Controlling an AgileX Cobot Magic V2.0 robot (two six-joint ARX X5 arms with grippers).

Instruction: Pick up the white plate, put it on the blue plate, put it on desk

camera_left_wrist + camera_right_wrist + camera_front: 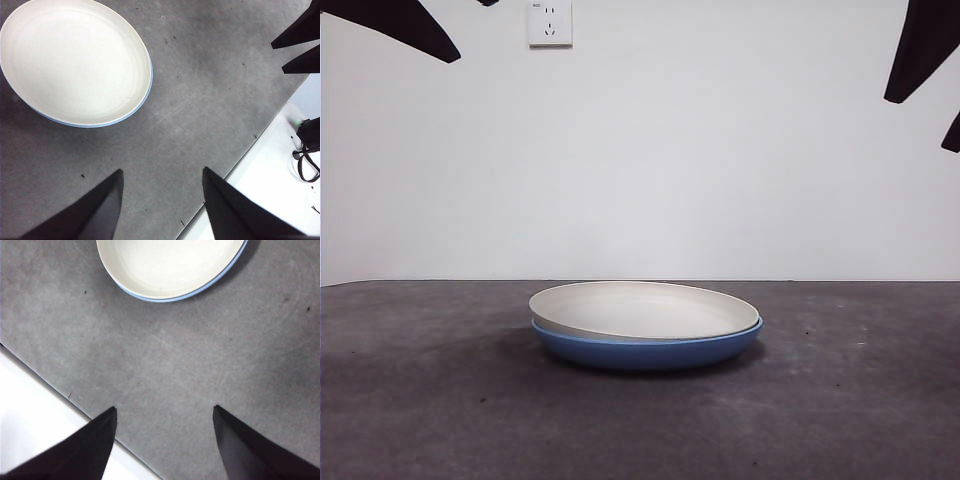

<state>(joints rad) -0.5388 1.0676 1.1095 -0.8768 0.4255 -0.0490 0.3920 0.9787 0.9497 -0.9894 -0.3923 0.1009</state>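
So the white plate (642, 309) is sitting nested inside the blue plate (645, 350), roughly mid-desk (420, 400), tipped a bit so its rim rides higher on one side. Both grippers are up and well away from the stack: the left gripper (162, 200) has its jaws part open with nothing between them, same story for the right gripper (165, 437), just bare desk under each.

Judging from that, the stacking part looks done and what's left is getting the white plate back onto the desk. If I were doing it, I'd go for the raised edge of the white rim, since that's where a jaw can slip under without catching the blue one. Pinch only the white rim, lift straight up, then set it down beside the blue plate, not overlapping. Can't really tell from the wrist views how much lip gap there is, though.

Count: one white plate, one blue plate, two grippers.
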